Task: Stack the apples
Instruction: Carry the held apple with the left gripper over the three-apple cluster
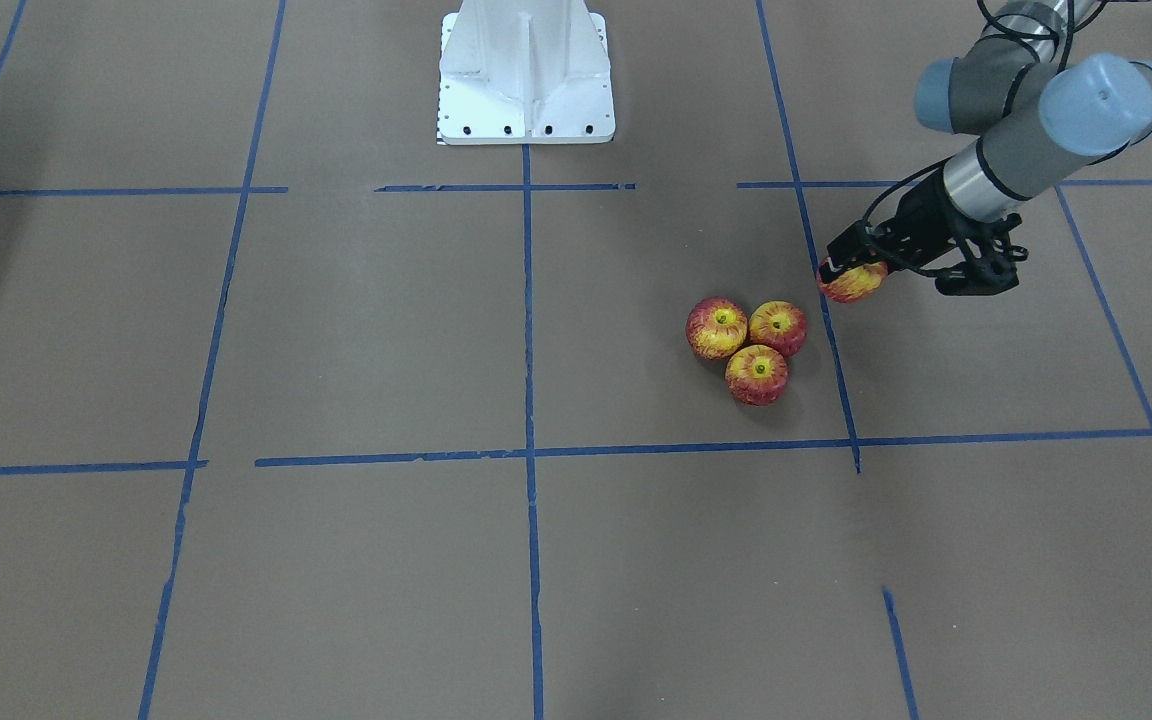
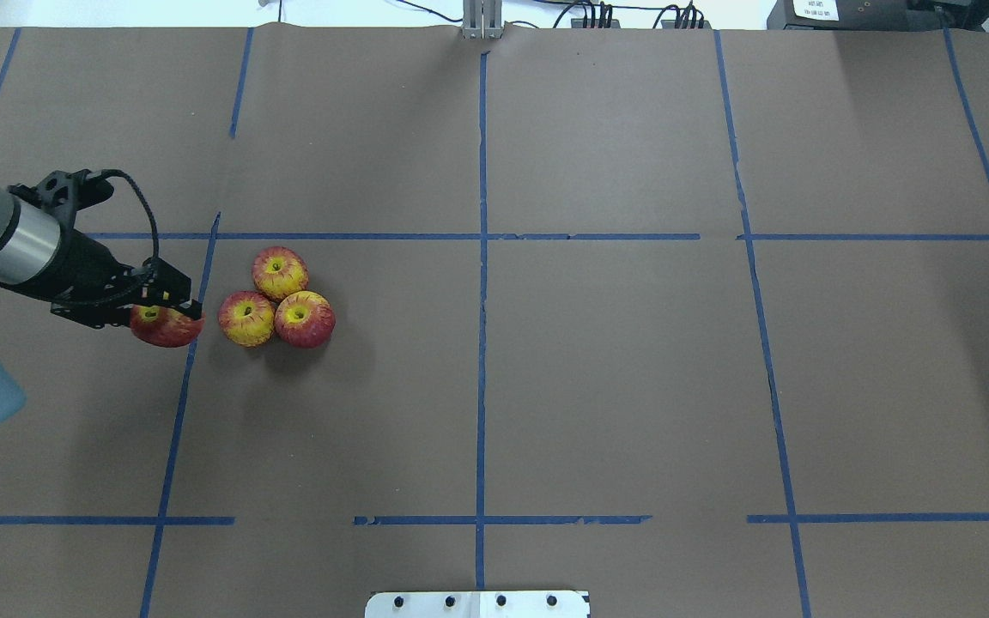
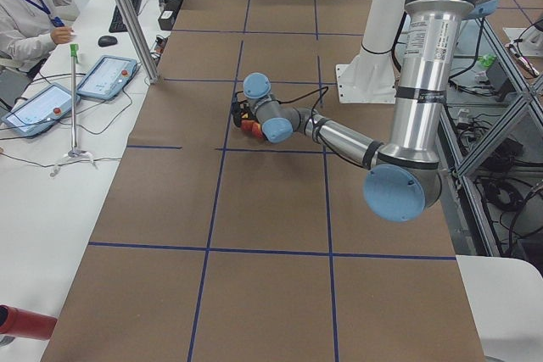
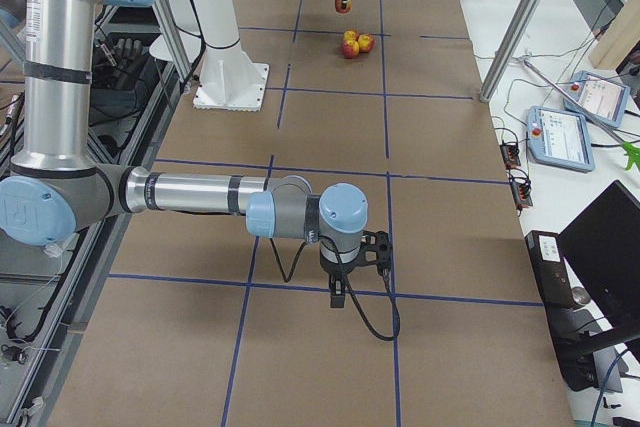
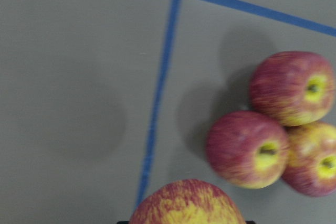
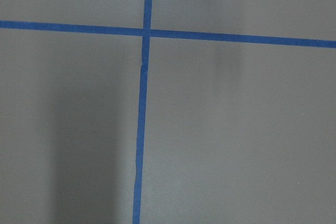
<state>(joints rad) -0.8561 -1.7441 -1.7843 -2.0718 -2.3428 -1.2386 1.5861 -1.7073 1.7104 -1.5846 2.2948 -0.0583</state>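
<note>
Three apples lie touching in a cluster on the brown table: one (image 2: 280,272) at the far side, two (image 2: 246,318) (image 2: 304,318) nearer me. They also show in the front view (image 1: 757,374) and the left wrist view (image 5: 247,149). My left gripper (image 2: 170,311) is shut on a fourth apple (image 2: 164,324) and holds it above the table just left of the cluster, over a blue tape line; this held apple (image 5: 186,203) fills the bottom edge of the left wrist view. My right gripper (image 4: 338,297) shows only in the exterior right view, far from the apples; I cannot tell whether it is open or shut.
Blue tape lines (image 2: 482,257) divide the table into squares. The white robot base (image 1: 526,75) stands at my edge of the table. A side table with tablets (image 3: 106,78) and a seated operator (image 3: 25,14) lies beyond the far edge.
</note>
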